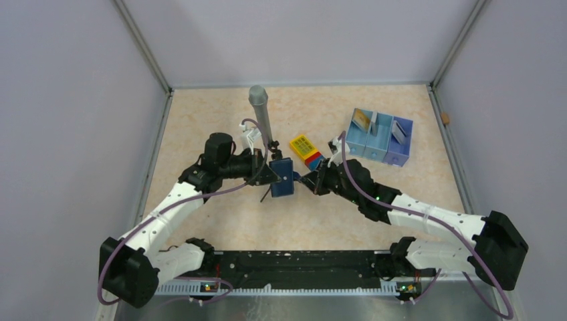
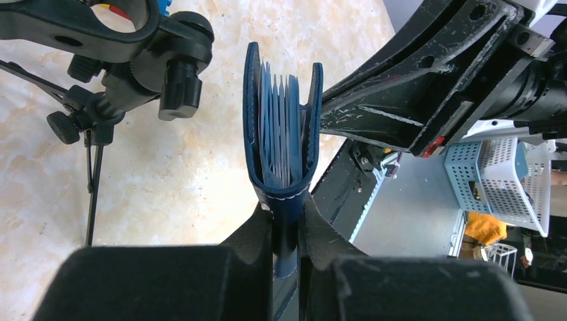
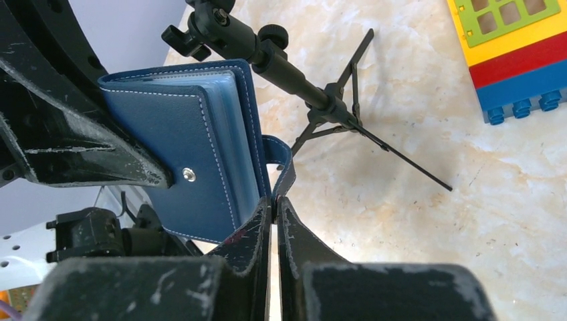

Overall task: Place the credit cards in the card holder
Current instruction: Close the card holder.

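The left hand (image 2: 286, 235) grips the card holder (image 2: 281, 127) — the right hand (image 3: 274, 224) pinches its snap tab (image 3: 286, 164).

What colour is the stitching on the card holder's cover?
White, against the navy card holder; it shows best in the right wrist view.

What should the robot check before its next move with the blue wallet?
1. Left fingers grip the wallet: ok, clamped on one edge.
2. Right fingers hold the snap tab: ok, pinched shut on it.
3. Wallet open wide enough for a card: not ok, its covers are only slightly parted.
4. A card in hand: not ok, the cards sit in the tray.
5. Black stand clear of the wallet: cannot tell, it is close behind.
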Robot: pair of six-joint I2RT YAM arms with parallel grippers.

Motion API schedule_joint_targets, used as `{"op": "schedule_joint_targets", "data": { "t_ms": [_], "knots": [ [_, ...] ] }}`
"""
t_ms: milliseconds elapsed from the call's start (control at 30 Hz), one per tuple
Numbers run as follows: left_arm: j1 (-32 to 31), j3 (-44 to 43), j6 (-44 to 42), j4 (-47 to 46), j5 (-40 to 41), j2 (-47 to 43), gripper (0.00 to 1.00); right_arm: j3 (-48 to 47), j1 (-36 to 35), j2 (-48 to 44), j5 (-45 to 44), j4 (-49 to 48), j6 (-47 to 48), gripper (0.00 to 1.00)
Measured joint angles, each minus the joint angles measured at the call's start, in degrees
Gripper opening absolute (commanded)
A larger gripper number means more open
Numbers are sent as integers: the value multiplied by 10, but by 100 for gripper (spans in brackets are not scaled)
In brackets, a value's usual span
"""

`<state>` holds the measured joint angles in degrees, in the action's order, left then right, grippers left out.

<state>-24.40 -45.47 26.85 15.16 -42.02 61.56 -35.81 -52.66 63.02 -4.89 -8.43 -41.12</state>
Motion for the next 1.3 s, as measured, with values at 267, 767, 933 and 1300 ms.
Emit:
{"op": "schedule_joint_targets", "data": {
  "t_ms": [267,767,933,1300],
  "knots": [
    [0,0,-5,20,34,1,0,0,-1,0,25,-20,1,0],
    [0,0,-13,43,63,9,0,-67,-28,104,31,-26,10,0],
    [-1,0,-13,45,66,10,0,-71,-28,110,32,-29,10,0],
    [0,0,-15,51,74,17,0,-97,-31,144,34,-26,10,0]
  ]
}}
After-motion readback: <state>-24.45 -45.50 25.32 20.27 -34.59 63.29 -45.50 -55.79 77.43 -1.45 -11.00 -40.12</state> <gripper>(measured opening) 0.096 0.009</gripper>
